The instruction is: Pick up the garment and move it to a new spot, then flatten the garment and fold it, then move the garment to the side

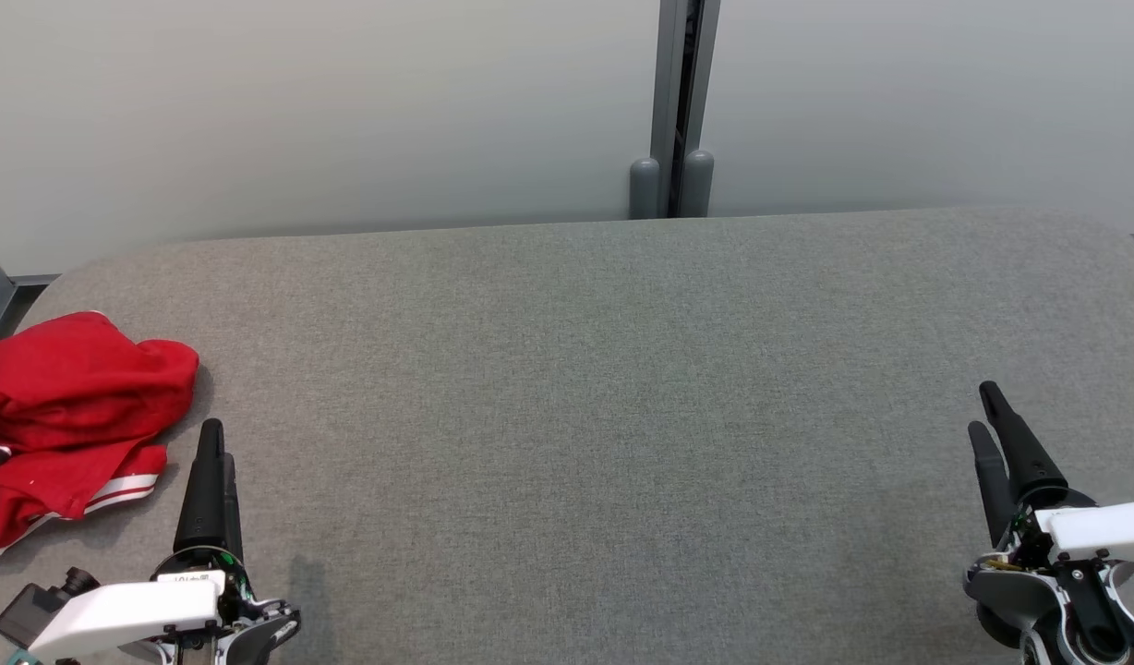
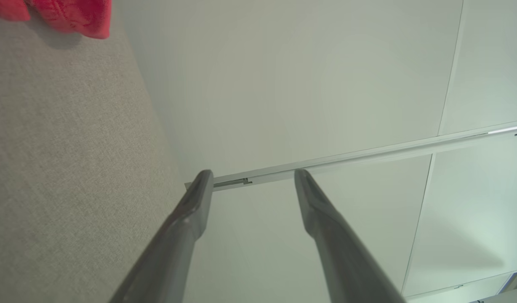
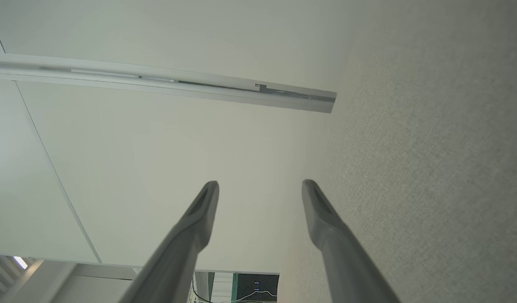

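We note a wide table (image 1: 585, 388) covered in grey woven fabric, its far corners rounded and its back edge meeting a pale wall (image 1: 345, 102). One item lies on it: a red garment (image 1: 68, 406), crumpled in a heap at the far left. White stripes show along its near side. We cannot tell whether it overhangs the table's left edge.

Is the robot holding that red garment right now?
No, the red garment lies crumpled on the grey table, apart from the open left tool.
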Controlling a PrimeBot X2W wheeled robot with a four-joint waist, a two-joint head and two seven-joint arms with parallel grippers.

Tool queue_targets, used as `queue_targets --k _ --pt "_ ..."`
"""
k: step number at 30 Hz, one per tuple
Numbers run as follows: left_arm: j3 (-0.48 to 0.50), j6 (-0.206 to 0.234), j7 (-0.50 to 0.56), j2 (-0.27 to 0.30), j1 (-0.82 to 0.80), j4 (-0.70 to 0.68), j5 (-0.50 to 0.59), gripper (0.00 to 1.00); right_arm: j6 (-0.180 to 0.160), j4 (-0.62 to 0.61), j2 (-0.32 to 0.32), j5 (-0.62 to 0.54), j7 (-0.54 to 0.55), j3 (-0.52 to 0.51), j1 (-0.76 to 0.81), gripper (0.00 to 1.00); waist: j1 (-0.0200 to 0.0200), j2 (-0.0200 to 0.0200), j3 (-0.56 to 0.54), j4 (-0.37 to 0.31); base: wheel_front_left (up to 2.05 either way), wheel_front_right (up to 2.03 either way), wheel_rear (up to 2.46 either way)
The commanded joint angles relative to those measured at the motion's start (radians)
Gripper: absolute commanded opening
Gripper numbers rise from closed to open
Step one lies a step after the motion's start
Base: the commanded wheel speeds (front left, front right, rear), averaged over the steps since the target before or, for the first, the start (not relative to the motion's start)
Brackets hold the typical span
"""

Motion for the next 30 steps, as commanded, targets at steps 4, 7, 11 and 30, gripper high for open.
queue_targets --k 4,7,11,30 --pt "-0.008 -0.001 -0.015 0.024 -0.052 -0.030 0.081 1.00 0.004 -0.040 -0.032 -0.088 -0.031 0.011 -0.031 1.00 0.0000 0.0000 0.000 -0.001 0.00 0.00 0.00" --pt "-0.007 -0.001 -0.024 0.027 -0.061 -0.044 0.154 1.00 0.004 -0.064 -0.032 -0.167 -0.048 0.002 -0.034 1.00 0.0000 0.0000 0.000 -0.001 0.00 0.00 0.00" --pt "-0.013 -0.001 -0.035 0.030 -0.069 -0.052 0.246 1.00 0.004 -0.093 -0.027 -0.267 -0.070 0.003 -0.029 1.00 0.0000 0.0000 0.000 -0.002 0.00 0.00 0.00" --pt "-0.036 0.011 -0.078 0.046 -0.085 -0.027 0.633 1.00 0.005 -0.158 -0.065 -0.667 -0.161 0.056 0.014 1.00 0.0000 0.0000 0.001 -0.005 0.00 0.00 0.00"
